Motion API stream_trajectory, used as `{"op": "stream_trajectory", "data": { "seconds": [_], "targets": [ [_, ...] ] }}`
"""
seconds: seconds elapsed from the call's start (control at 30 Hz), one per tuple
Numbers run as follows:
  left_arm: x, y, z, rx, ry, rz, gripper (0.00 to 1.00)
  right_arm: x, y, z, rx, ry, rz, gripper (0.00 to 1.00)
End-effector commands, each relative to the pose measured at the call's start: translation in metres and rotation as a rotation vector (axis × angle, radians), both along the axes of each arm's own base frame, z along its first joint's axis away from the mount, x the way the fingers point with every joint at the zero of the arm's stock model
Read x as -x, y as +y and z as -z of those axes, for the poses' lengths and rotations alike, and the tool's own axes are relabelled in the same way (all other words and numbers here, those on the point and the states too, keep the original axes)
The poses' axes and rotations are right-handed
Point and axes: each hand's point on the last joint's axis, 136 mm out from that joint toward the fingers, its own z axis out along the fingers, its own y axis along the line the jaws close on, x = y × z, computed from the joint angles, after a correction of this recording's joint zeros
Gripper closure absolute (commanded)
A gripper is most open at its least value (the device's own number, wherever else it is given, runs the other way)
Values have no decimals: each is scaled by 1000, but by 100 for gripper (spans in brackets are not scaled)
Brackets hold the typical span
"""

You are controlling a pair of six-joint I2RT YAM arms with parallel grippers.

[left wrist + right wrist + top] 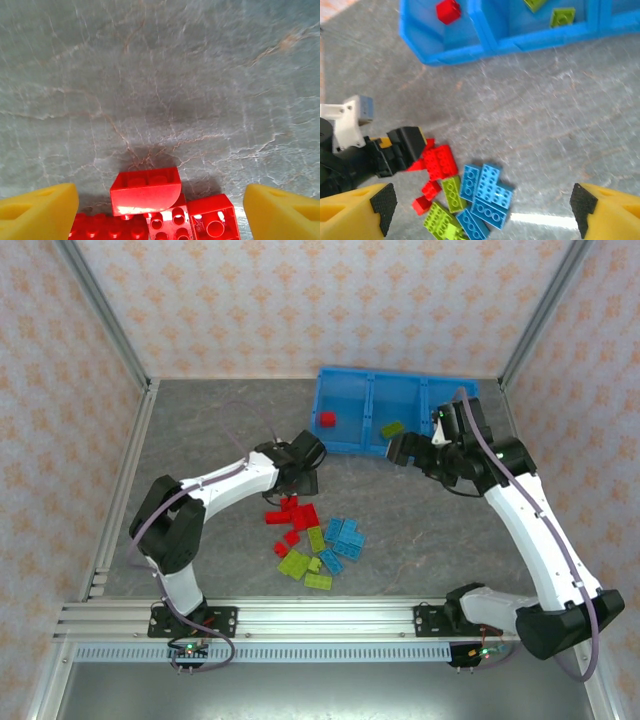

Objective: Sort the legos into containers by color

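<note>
The loose legos lie in a pile mid-table: red bricks (295, 515), light blue bricks (343, 538) and lime green bricks (305, 565). My left gripper (300, 480) hangs low over the red end of the pile. Its yellow fingers (40, 212) stand wide open on either side of a curved red brick (146, 190), touching nothing. The blue three-compartment container (352, 450) stands at the back, with one red brick (327, 420) in its left compartment and green bricks (392, 428) in the middle one. My right gripper (400, 450) hovers open and empty just in front of the container.
Metal frame posts and patterned walls close in the table on three sides. Bare grey tabletop (200, 430) stretches left of the container and right of the pile. From the right wrist, the left arm's dark finger (405, 145) hovers above the red bricks (437, 161).
</note>
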Motion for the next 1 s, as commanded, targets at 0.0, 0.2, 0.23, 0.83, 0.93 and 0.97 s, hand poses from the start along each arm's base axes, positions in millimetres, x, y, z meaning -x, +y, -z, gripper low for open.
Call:
{"op": "stream_trajectory", "data": {
  "seconds": [0.0, 0.2, 0.23, 0.83, 0.93, 0.97],
  "targets": [
    [9, 8, 7, 20, 35, -117, 16, 8, -9, 18, 60, 66, 5, 8],
    [4, 7, 28, 12, 44, -139, 26, 3, -6, 16, 55, 65, 3, 8],
    [4, 5, 31, 20, 49, -141, 26, 3, -6, 16, 55, 69, 3, 8],
    [9, 6, 51, 24, 80, -142, 54, 10, 18, 24, -68, 118, -41, 9],
    [-2, -3, 29, 57, 33, -96, 59, 18, 42, 25, -154, 129, -103, 9],
    [-8, -9, 15, 70, 8, -67, 60, 20, 50, 24, -180, 126, -119, 9]
  ]
}}
